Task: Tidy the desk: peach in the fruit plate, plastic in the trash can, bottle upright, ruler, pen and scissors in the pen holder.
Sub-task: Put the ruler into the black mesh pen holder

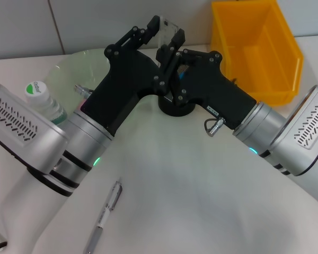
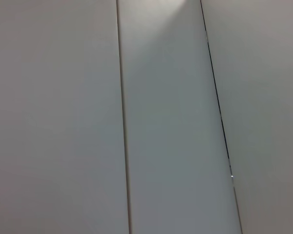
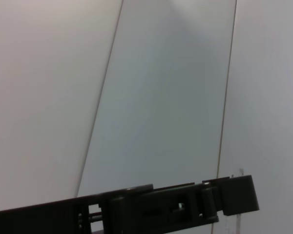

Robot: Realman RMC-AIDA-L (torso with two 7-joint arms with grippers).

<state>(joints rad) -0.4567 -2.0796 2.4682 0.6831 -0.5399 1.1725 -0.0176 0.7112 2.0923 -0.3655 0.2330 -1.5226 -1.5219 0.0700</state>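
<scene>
- Nearest on the white surface (image 1: 201, 190) lies the pen (image 1: 107, 210), its long axis running from near-left up toward far-right, well apart from both tools
- The left arm looks the closer one to it; its silver forearm passes just beside the pen's far end, so I'd judge a reach back toward the near side falls to that arm
- Further off at the left, a bottle (image 1: 44, 100) with a green logo on its white cap stands upright by the pale green fruit plate (image 1: 69, 71)
- In the middle, the black pen holder (image 1: 176, 107) sits mostly hidden under the two crossed wrists
- Above it the left tool (image 1: 160, 29) is raised, its fingers pinching what looks like a clear ruler (image 1: 167, 33)
- The right tool (image 1: 168, 59) is crowded against the left wrist; I cannot tell whether it is spread or pressed together
- Farthest right stands the yellow bin (image 1: 259, 50)
- Peach, scissors and plastic are not in sight
</scene>
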